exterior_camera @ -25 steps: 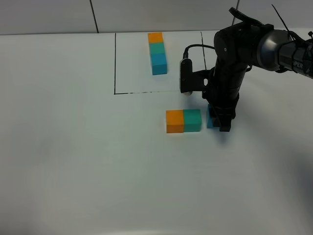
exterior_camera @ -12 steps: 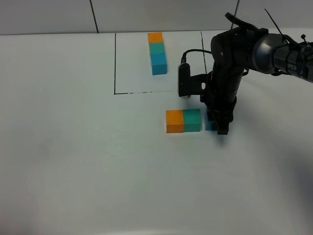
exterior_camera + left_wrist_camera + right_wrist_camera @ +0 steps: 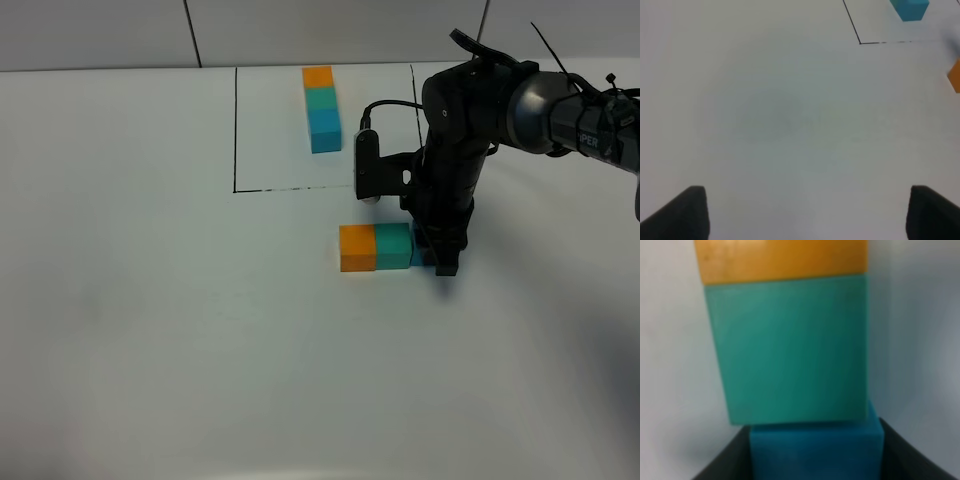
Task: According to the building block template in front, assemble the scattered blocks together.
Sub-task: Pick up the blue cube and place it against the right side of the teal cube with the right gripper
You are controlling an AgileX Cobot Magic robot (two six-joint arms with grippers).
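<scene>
Seen only by its wrist camera, the left gripper point(image 3: 805, 215) hangs empty, jaws spread wide. The right gripper point(image 3: 437, 258) clamps a small matte blue cube point(image 3: 815, 452) against a teal-green cube point(image 3: 393, 246) joined to an orange cube point(image 3: 357, 248), a left-to-right row just outside the thin black rectangle point(image 3: 235, 130); the high camera shows only a blue sliver. Beyond, inside it, the orange-teal-blue template row point(image 3: 322, 108) runs near to far, orange farthest.

Orange cube point(image 3: 357, 248), teal-green cube point(image 3: 393, 245), blue cube point(image 3: 815, 452), blurred, perhaps teal-tinged; template row point(image 3: 322, 108) orange, teal-green, blue.
</scene>
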